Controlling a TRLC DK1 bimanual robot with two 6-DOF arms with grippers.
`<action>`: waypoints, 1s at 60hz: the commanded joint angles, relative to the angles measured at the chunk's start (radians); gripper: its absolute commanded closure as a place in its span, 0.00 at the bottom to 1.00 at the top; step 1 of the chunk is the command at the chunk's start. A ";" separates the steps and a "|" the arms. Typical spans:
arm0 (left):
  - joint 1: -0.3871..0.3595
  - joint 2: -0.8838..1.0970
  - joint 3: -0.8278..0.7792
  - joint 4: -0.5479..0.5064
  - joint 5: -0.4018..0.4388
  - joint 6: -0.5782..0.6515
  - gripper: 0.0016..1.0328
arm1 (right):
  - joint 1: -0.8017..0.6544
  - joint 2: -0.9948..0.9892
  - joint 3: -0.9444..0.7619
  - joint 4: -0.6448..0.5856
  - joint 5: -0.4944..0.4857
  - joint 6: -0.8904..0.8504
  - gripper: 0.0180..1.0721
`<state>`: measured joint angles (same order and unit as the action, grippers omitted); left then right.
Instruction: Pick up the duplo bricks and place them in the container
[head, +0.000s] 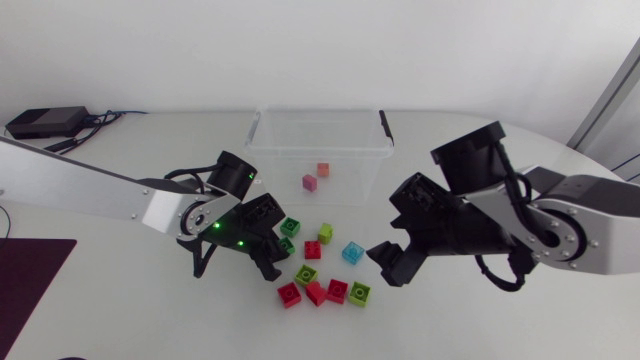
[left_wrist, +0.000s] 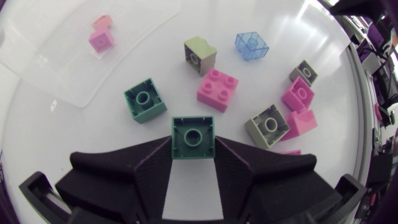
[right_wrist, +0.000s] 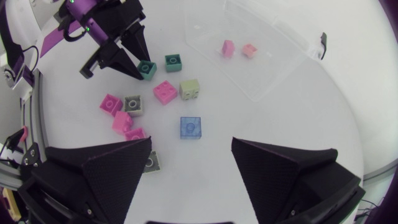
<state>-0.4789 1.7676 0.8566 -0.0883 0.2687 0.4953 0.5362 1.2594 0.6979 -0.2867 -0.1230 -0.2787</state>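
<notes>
left gripper (left_wrist: 193, 144) is clamped on a green brick (left_wrist: 193, 132), a finger on each side; can't tell if it's off the table (head: 150, 310) yet. just ahead sits a second green brick (left_wrist: 144, 99), beyond it the loose bricks (head: 337, 290), red and lime, plus one clear blue brick (left_wrist: 251, 45). right gripper (right_wrist: 191, 149) is spread wide, holding nothing, with the blue brick ahead of it. container (head: 262, 125) holds only two: a pink brick (head: 309, 182) and an orange brick (head: 323, 169). you've got ten outside counting the held one, so it's early days.
</notes>
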 joint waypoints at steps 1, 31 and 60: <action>0.006 -0.092 -0.030 -0.025 0.015 0.014 0.75 | 0.018 0.063 -0.032 0.037 0.003 -0.010 0.12; 0.092 -0.481 0.075 -0.154 0.058 -0.086 0.74 | 0.030 0.376 0.087 0.142 0.014 -0.014 0.12; 0.114 -0.323 0.203 0.114 0.024 -0.293 0.74 | 0.024 0.517 0.170 0.156 0.016 -0.028 0.49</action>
<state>-0.3729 1.3918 1.0142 -0.0059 0.3054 0.2497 0.5602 1.7466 0.8501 -0.1337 -0.1078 -0.2871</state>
